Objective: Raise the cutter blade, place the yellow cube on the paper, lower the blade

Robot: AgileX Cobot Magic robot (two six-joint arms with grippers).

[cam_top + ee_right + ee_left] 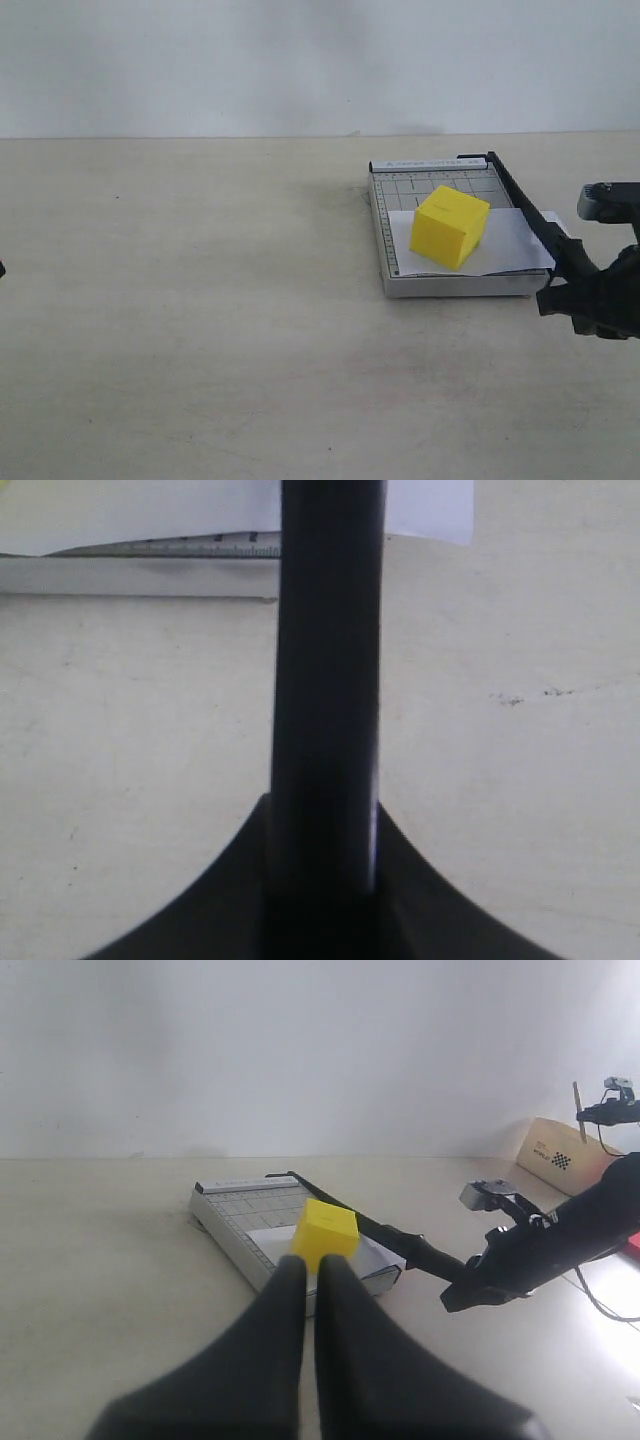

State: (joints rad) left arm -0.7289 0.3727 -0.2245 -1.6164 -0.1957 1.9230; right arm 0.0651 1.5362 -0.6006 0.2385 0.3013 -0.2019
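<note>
The yellow cube (450, 227) sat on the paper (510, 245), which lay across the near half of the grey trimmer board (400, 185). The cube stood about the board's middle, turned a little off the board's grid lines.

Well to the left of the board, outside the exterior view, the left gripper (308, 1263) pointed toward the board from above the bare table (200, 300). Its two black fingers (280, 1310) were pressed together with only a thin slit between them, and they held nothing.

On the board, a ruler strip (381, 225) ran down the left edge. The white sheet covered the front part of the grid, and its right end poked out past the board's right edge.

The cutter blade (525, 210) ran along that right edge, from the hinge (490, 158) at the board's far corner to the thick handle (325, 680) beyond the near corner. It lay low over the paper. Whether it was fully seated against the board could not be told.

Just right of the board's near corner, the right gripper (572, 290) was clamped on the blade — in its wrist view the round black handle filled the whole gap between the two finger bases.
</note>
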